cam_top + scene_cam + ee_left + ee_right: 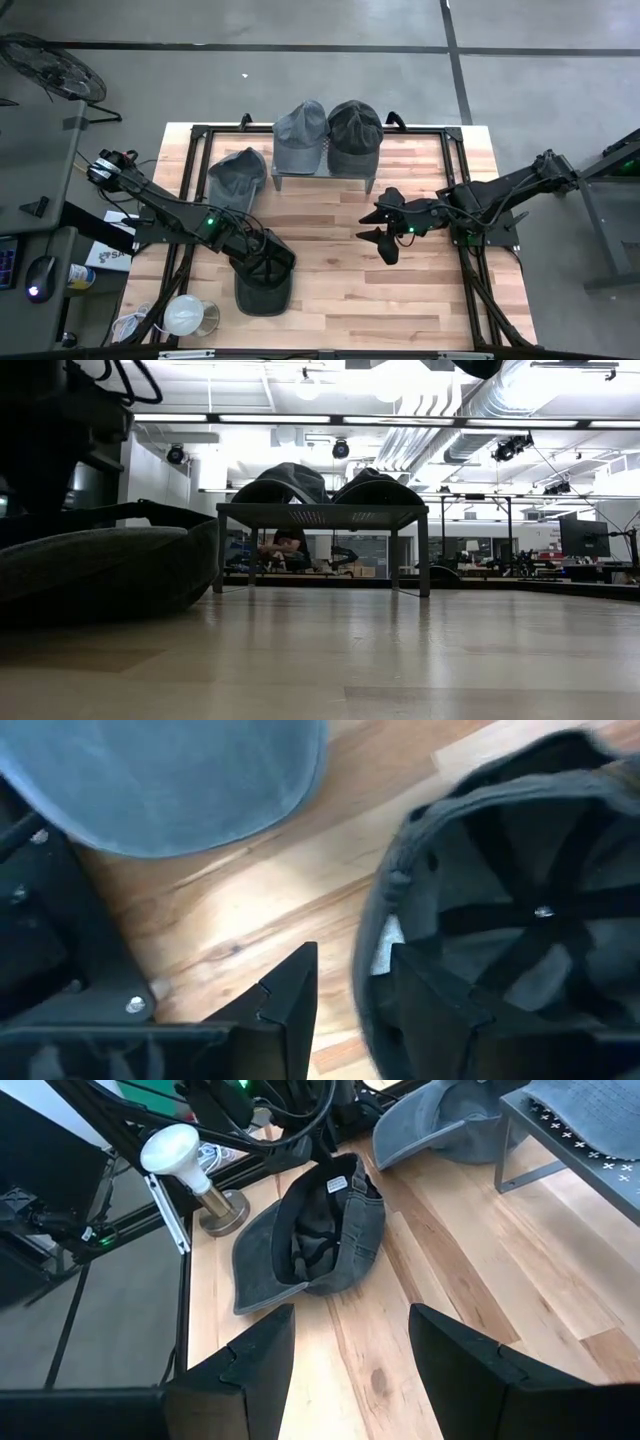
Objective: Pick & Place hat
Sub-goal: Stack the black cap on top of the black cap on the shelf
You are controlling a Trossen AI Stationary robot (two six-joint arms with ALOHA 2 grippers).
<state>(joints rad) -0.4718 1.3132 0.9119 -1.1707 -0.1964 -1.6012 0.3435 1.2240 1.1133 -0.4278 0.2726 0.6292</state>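
Note:
A dark cap (265, 285) lies upside down on the table near its near edge, brim toward that edge; it also shows in the right wrist view (310, 1230) and at the left of the low view (90, 570). My left gripper (262, 260) is over its crown end, open. In the left wrist view (350, 960) one finger (430, 1010) stands inside the hollow crown and the other (290, 995) outside over the wood, with the rim (375, 940) between them. My right gripper (385, 235) waits open right of the table's centre, apart from every cap. My left gripper comes at the dark cap from above with its fingers on either side of the crown's rim (380, 900). I cannot tell whether either finger touches the cloth. The cap rests on the table.
A grey cap (237, 178) lies on the table left of a low metal rack (320, 515). Two more caps (300, 135) (353, 135) sit on the rack at the far edge. A white bulb on a stand (183, 315) is at the near left corner.

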